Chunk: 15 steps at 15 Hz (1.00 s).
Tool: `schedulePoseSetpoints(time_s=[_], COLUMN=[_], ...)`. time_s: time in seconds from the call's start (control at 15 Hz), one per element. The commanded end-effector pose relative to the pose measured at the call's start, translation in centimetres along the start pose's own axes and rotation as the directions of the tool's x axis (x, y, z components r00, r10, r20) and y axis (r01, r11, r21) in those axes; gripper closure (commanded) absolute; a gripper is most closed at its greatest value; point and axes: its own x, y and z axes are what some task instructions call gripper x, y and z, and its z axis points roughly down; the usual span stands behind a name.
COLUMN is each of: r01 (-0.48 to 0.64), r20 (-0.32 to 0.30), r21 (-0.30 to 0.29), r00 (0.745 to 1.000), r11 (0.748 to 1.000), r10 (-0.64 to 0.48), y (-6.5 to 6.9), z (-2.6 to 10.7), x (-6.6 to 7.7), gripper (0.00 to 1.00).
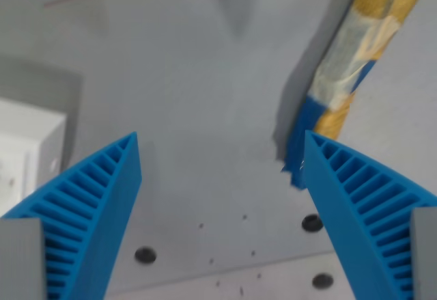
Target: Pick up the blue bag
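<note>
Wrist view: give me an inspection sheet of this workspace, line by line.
Surface: plain grey tabletop, a few dark round holes and small specks near the bottom.
Job's things: blue and yellow crinkled plastic bag lying at the wrist view's upper right, its lower end beside the right finger, not between the fingers.
Clutter: white box-like object at the left edge, partly out of frame.
Grippers: gripper with blue ribbed fingers, open, holding nothing.
Cables: nothing seen.
Surroundings: nothing seen.
</note>
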Motion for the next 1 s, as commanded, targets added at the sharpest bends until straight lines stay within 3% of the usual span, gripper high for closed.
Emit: schedulePoseSetpoints(time_s=[0.07, 0.4, 0.8, 0.87, 1.0], r01=[-0.194, -0.199, -0.140, -0.131, -0.123], r20=[-0.129, -0.089, -0.063, -0.061, -0.066], r21=[0.022, 0.018, 0.016, 0.017, 0.019], r00=[0.972, 0.976, 0.988, 0.989, 0.990], r11=[0.981, 0.980, 0.990, 0.991, 0.992], r10=[0.196, 0.200, 0.141, 0.131, 0.124], y=[1.4, 4.3, 7.4, 7.6, 6.8], z=[1.3, 3.0, 3.3, 3.4, 4.4], x=[0.5, 2.3, 3.0, 3.0, 2.6], gripper=[0.00, 0.00, 0.00, 0.00, 0.00])
